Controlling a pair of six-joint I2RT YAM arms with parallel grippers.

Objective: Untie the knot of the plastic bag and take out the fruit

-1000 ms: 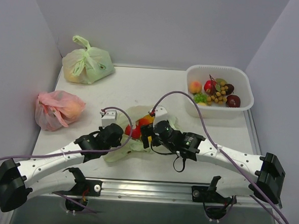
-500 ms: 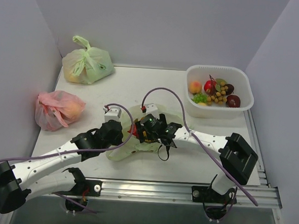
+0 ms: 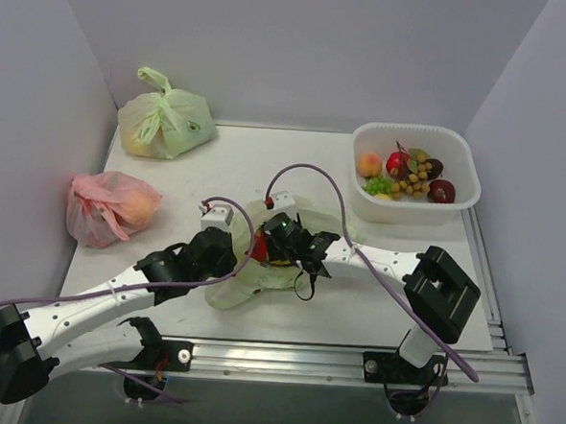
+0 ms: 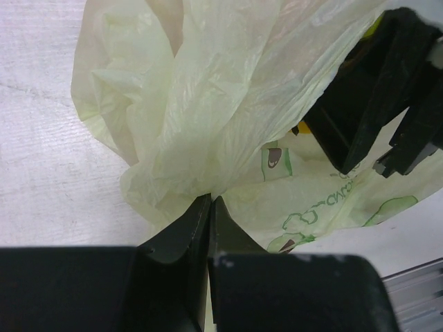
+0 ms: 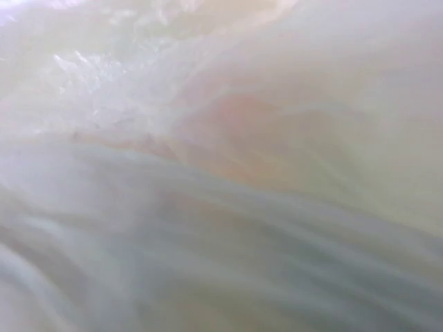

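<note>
The pale-green plastic bag (image 3: 260, 276) lies crumpled mid-table between both arms. My left gripper (image 3: 228, 262) is shut on a fold of its film at the near-left edge; in the left wrist view the jaws (image 4: 210, 200) meet on the bag (image 4: 208, 104). My right gripper (image 3: 266, 247) is pushed into the bag's mouth from the right, its fingertips hidden by film. The right wrist view shows only blurred plastic (image 5: 221, 166). A red fruit (image 3: 258, 248) shows inside the bag, and a bit of yellow (image 4: 302, 128) behind the film. The knot is out of view.
A white basin (image 3: 464, 156) at the back right holds several toy fruits (image 3: 410, 177). Another plump green bag (image 3: 166, 120) sits at the back left, and a pink-red bag (image 3: 110, 206) lies by the left wall. Grey walls close in three sides.
My right gripper has moved down, deeper into the bag's mouth, and the arm's elbow has swung inward. The left gripper has kept its hold on the film.
</note>
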